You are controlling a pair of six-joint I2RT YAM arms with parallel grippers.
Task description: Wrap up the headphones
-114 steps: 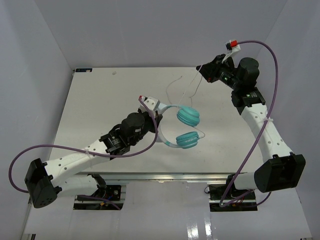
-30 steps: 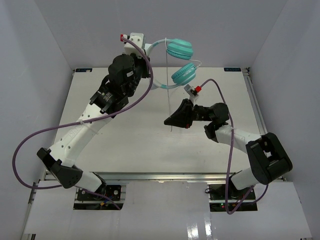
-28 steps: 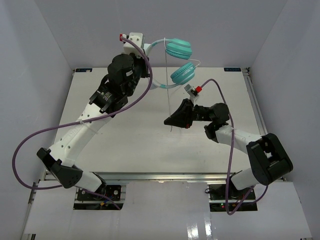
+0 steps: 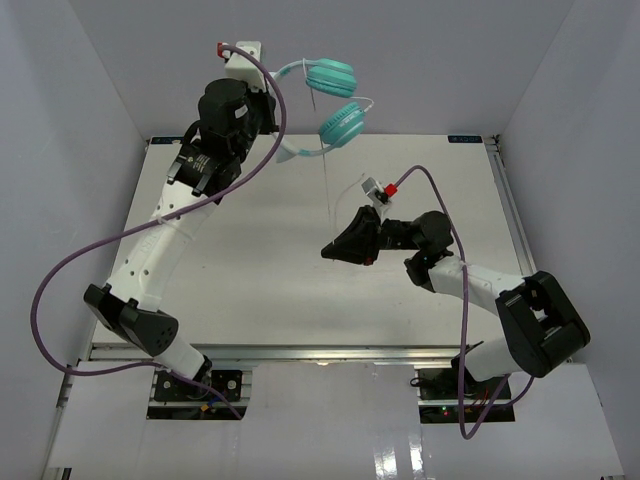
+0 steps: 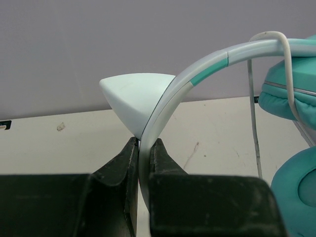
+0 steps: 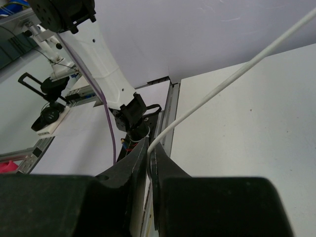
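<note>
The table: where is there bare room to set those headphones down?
Bare table lies along the near edge, between the left arm and the right gripper, and at the far right corner beyond the right arm. It is crowded mid-table, where the cord hangs from the headphones to that gripper.

No words, numbers or brand marks can be read in any of the views. A small dark tag point(image 5: 4, 124) sits on the far edge of the table point(image 5: 74, 143), well to the left of the left claw point(image 5: 144, 148). It is cut off by the edge of the picture and too small to make out.
</note>
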